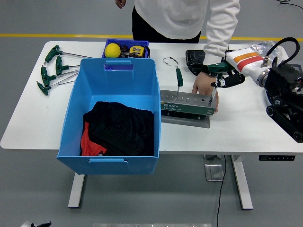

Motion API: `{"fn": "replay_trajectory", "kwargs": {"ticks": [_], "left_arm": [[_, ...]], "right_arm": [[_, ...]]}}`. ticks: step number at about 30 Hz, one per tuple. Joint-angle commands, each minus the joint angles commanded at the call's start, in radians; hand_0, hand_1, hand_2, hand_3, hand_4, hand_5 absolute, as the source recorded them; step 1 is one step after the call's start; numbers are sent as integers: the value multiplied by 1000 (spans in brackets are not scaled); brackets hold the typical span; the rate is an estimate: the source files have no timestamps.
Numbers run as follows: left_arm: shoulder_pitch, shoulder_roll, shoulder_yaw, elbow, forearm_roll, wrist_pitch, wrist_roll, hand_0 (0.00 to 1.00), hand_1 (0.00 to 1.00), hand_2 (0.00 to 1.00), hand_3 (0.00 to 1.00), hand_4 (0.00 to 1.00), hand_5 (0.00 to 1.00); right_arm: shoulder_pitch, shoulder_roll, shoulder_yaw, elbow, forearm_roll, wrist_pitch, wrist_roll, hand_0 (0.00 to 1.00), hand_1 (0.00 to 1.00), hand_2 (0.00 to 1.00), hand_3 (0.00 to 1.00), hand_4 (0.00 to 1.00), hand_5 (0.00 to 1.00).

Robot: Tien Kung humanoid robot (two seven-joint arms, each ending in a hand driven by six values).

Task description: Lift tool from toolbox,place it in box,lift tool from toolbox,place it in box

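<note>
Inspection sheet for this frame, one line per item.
Surface: white table, crowded.
Job's things: tool rack with two green-handled tools upright, left one free; blue box holds black and red cloth.
Clutter: T-handle wrenches, small blue tray with yellow ball, black pouch.
Grippers: right hand grasps the right tool; left not in view.
Cables: black hose on right arm.
Surroundings: person's hand steadies rack.
</note>
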Motion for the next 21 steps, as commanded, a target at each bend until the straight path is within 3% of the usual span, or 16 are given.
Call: {"fn": "replay_trajectory", "kwargs": {"ticks": [10, 12, 21], "left_arm": [[7, 0, -12, 0, 16, -2, 3, 713, 667, 715, 647, 677, 676], [9, 1, -15, 0, 21, -3, 4, 713, 667, 715, 647, 676, 675], [2, 8, -27, 0, 46, -7, 5, 714, 668, 715, 646, 677, 674]], "right_arm": [[2, -23, 14, 33, 9, -39, -3, 2, 2, 2, 2, 998, 646], [4, -31, 26, 50, 7, -46, -6, 2, 2, 2, 2, 998, 608], [30, -76, 82, 121, -22, -52, -17, 2, 2, 2, 2, 998, 608]]}}
